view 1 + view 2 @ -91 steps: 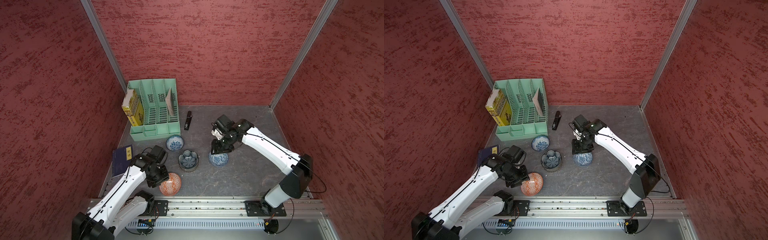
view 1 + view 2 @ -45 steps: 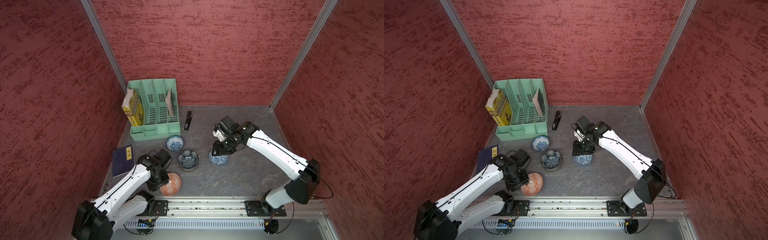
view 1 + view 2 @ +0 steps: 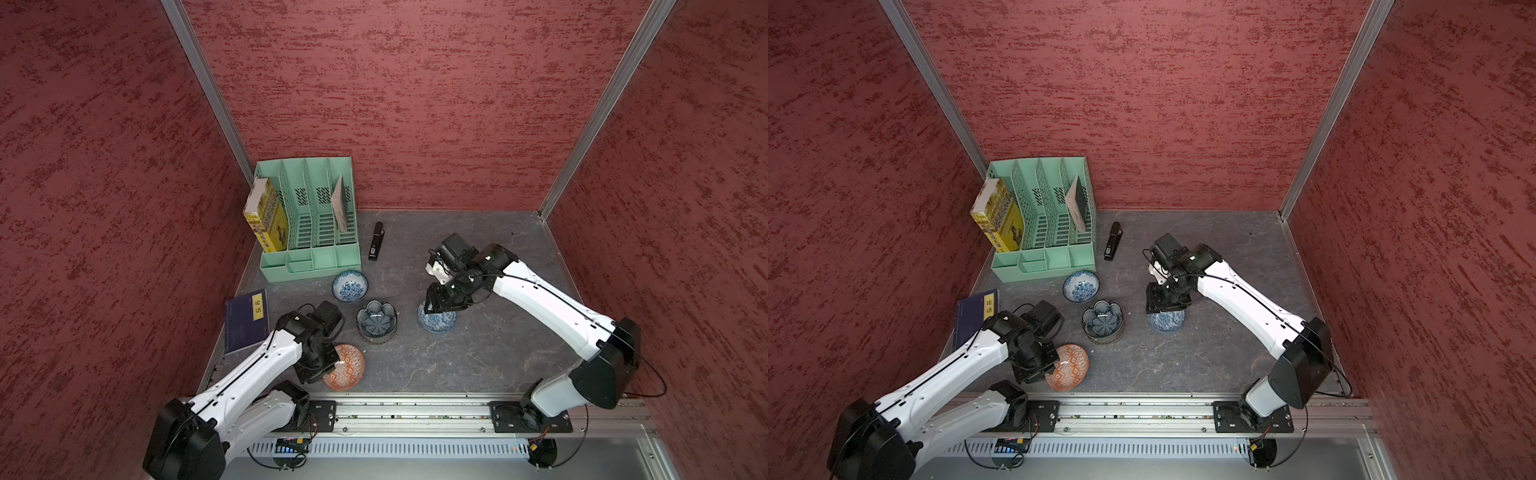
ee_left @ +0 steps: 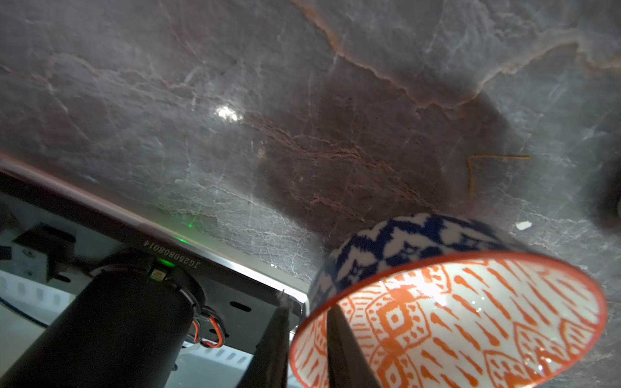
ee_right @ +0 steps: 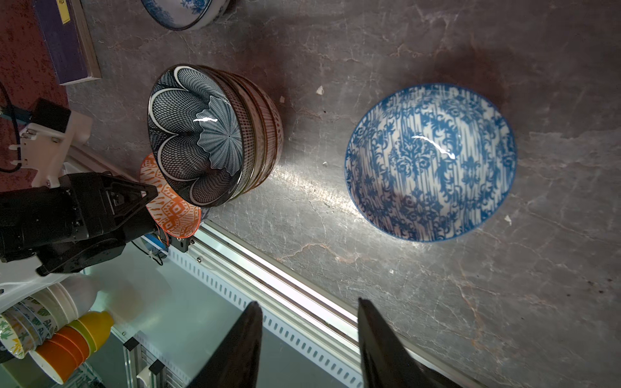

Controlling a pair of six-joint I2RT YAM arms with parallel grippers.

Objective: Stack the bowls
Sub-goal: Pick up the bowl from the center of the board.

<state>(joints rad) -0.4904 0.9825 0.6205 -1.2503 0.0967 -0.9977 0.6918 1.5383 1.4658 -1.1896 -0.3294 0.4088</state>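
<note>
Three loose bowls and one stack sit on the gray stone table (image 3: 478, 353). The orange-red bowl (image 3: 347, 368) is right at the table's front edge by the rail (image 3: 415, 405), toward the left corner. The left gripper (image 4: 307, 312) is closing on its rim: one finger (image 4: 272, 346) outside the wall, the other inside, not yet squeezed together on the ceramic. In the right wrist view that bowl looks tipped up on one side rather than flat.

Just behind it, roughly mid-table, is the stack (image 3: 377, 326). It has the dark-blue flower bowl (image 5: 196, 134) on top and striped rims nested beneath; the exact count is hard to tell. One blue-white bowl (image 3: 350, 286) sits alone further back, just in front of the green organizer (image 3: 309, 257) in the back left corner.

The second blue-white bowl (image 5: 430, 161) stands upright beside the stack on the side toward the right edge, apart from it. The right gripper (image 5: 309, 336) hangs over it with fingers spread, nothing between them, and not touching the bowl as far as the wrist view shows.

A black stapler (image 3: 376, 247) lies beside the organizer, and a dark-blue book (image 3: 245, 322) lies flat along the left edge.
</note>
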